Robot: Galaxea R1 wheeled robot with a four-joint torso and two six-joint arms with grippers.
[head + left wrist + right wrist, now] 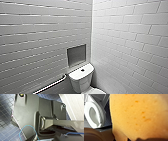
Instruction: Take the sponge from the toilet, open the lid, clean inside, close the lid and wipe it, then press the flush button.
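The orange sponge (140,116) sits pressed up close against the right wrist camera, held in my shut right gripper. Beyond it stands the white toilet (87,110), its bowl uncovered, with the seat ring around the grey opening. In the head view the toilet's tank (81,77) stands in the corner, with the dark round flush button (82,70) in the middle of its top. A white rounded edge (94,91) shows just in front of the tank; I cannot tell whether it is the lid or the bowl's rim. My left gripper holds nothing.
White tiled walls meet in a corner behind the tank. A grey recessed panel (76,54) is set in the left wall, with a grab bar (50,85) below it. The floor (6,106) has dark blue tiles. A blue cable (27,127) loops by my left wrist.
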